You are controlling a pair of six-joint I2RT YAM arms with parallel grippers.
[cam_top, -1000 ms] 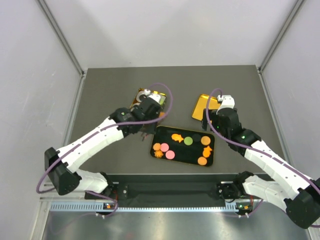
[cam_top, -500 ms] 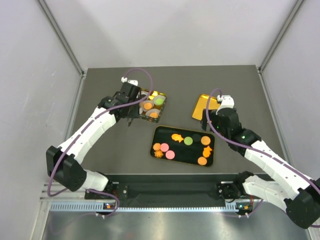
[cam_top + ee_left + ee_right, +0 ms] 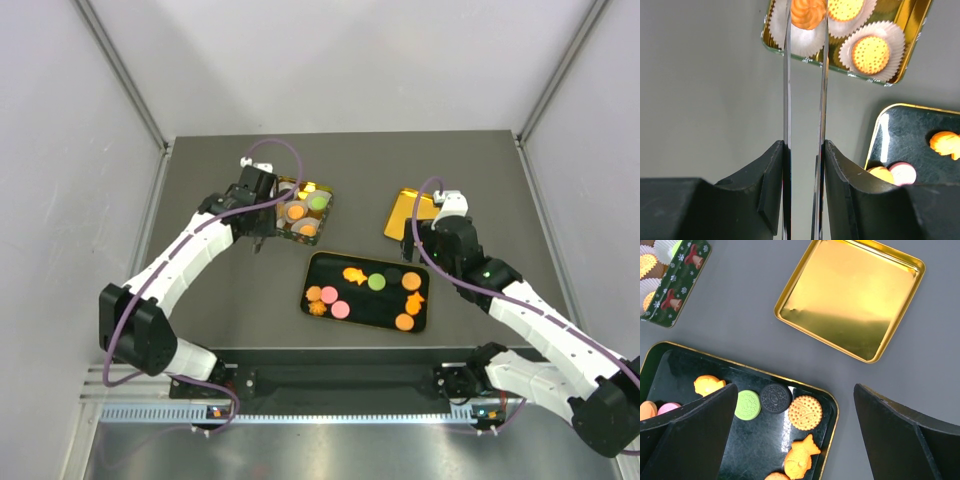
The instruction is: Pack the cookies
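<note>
Several cookies, orange, pink, green and one dark, lie on a black tray. A square tin behind it holds cookies in white paper cups. My left gripper hangs just left of the tin, shut on thin metal tongs whose blades stand apart. An orange rosette cookie shows between the blades, but I cannot tell if they touch it. My right gripper is open and empty over the tray's right end, above a dark cookie and an orange one.
The tin's gold lid lies upside down behind the tray's right end, close to the right wrist. White walls enclose the grey table on three sides. The arm bases sit along the near edge.
My left arm swung from over the tin to its left side, uncovering the cups, then barely moved. The right arm and the tray cookies stayed put.
</note>
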